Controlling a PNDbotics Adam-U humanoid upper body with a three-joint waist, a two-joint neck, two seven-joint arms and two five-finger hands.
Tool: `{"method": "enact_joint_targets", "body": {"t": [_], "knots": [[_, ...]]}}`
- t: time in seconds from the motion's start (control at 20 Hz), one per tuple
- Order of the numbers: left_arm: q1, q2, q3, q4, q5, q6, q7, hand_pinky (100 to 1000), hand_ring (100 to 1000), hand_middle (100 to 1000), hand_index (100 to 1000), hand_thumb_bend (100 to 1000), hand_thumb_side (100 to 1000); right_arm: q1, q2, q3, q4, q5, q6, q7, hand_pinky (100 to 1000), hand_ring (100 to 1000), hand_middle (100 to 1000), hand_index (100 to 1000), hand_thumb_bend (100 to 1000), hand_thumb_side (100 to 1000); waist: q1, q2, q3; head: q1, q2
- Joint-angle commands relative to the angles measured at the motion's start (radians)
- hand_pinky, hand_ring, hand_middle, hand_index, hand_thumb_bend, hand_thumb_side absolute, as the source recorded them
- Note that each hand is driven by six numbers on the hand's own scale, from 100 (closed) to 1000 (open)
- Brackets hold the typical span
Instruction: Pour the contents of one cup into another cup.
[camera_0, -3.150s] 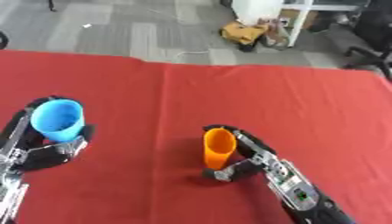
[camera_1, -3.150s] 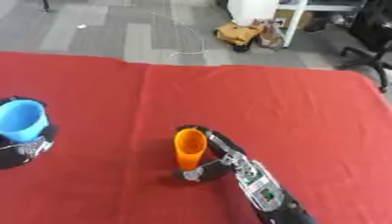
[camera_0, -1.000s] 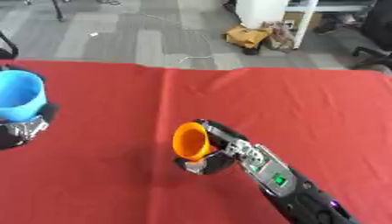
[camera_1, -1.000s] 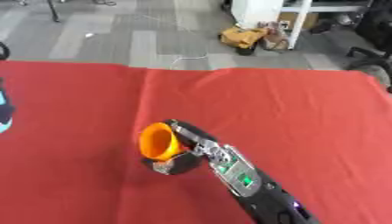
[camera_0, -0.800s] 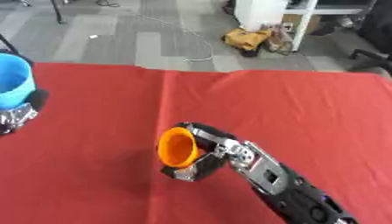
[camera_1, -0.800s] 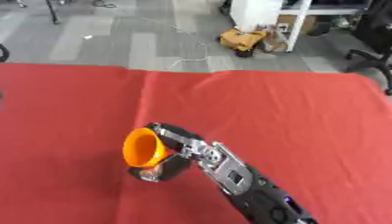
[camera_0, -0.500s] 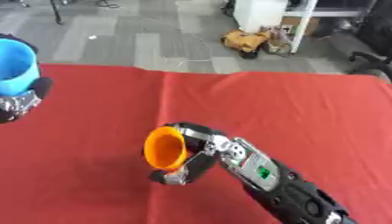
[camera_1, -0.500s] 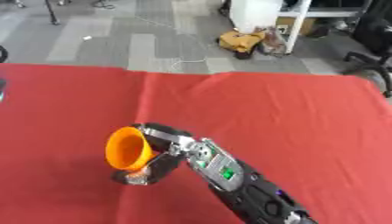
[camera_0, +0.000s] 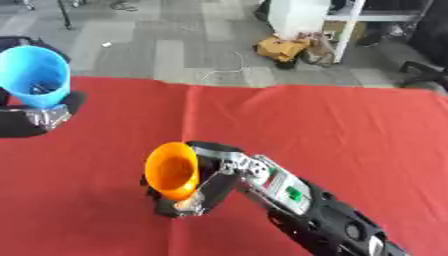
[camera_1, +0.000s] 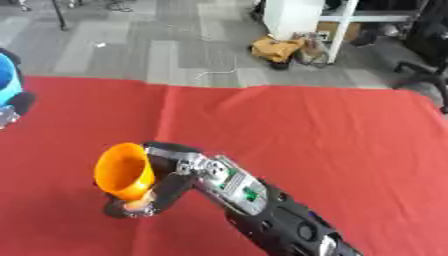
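My right hand (camera_0: 206, 182) sits low and centre in the frame, fingers curled around the orange cup (camera_0: 172, 171). The cup is tipped, its mouth facing up toward the camera, and it shows against the red bench (camera_0: 350, 135); whether its base touches the cloth I cannot tell.

My left hand (camera_0: 35, 117) is at the left edge, upper part of the frame, wrapped around the lower body of the blue cup (camera_0: 35, 76). That cup is held somewhat tipped, mouth open toward the camera. Something dark shows inside it; I cannot make out what. The two cups are well apart.

Handling judgement: both look like thin plastic tumblers, light and smooth-walled, likely to flex if squeezed and to slip if held near the tapered base. The best hold seems to be mid-wall, fingers on one side, thumb opposite, leaving the rim free for pouring. Small loose contents would shift suddenly on tilting, so a slow tip suits.

The cups need bringing rim to rim before any pour.
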Motion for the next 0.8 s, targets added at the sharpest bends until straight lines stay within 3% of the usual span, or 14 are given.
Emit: {"method": "enact_joint_targets", "body": {"t": [0.05, 0.35, 0.8], "knots": [[-0.054, -0.026, 0.006, 0.019, -0.057, -0.036, 0.02, 444, 488, 454, 632, 435, 100, -0.026, 0.009, 0.007, -0.025, -0.012, 0.01, 0.013, 732, 540, 421, 675, 329, 100, 0.008, -0.01, -0.004, 0.005, -0.017], [-0.115, -0.076, 0.017, 0.051, -0.208, -0.1, 0.067, 452, 476, 444, 633, 506, 100, -0.032, 0.026, 0.016, -0.013, -0.009, 0.013, 0.025, 732, 541, 421, 675, 332, 100, 0.011, 0.0, -0.019, 0.011, -0.026], [-0.138, -0.116, 0.033, 0.027, -0.426, -0.19, 0.149, 468, 456, 430, 638, 604, 100, -0.035, 0.034, 0.02, -0.004, -0.01, 0.013, 0.032, 733, 542, 422, 676, 334, 100, 0.008, 0.002, -0.021, 0.007, -0.025]]}}
